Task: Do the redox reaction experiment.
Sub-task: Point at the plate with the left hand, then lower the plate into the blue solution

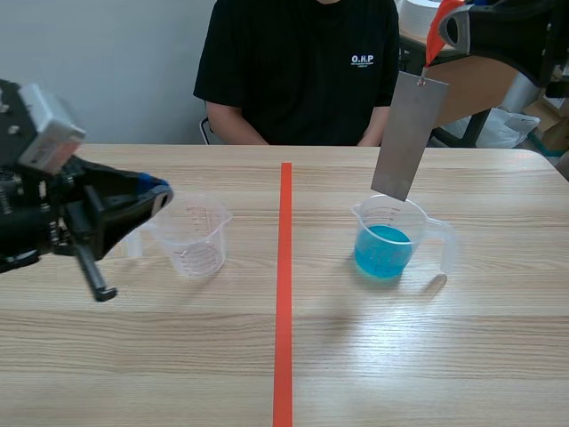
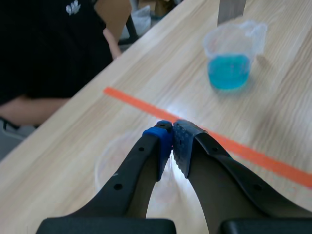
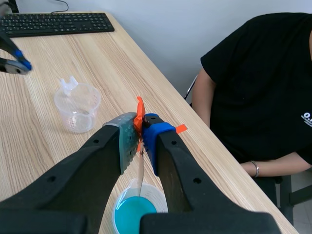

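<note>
Right fingers (image 3: 126,142) clamped on the orange tab (image 1: 436,32), metal strip (image 1: 409,138) hanging just over the blue-liquid beaker (image 1: 384,240), right side; left fingers (image 2: 162,144) closed empty by the clear beaker (image 1: 191,236). Seemingly dipping step: needs straight lowering.

In the left wrist view we make out the empty cup (image 2: 109,160) only as a blur beneath the left end effector (image 2: 172,135), the metal strip (image 2: 230,9) is cut off by the edge, and markings on the blue cup (image 2: 229,66) are unreadable.
</note>
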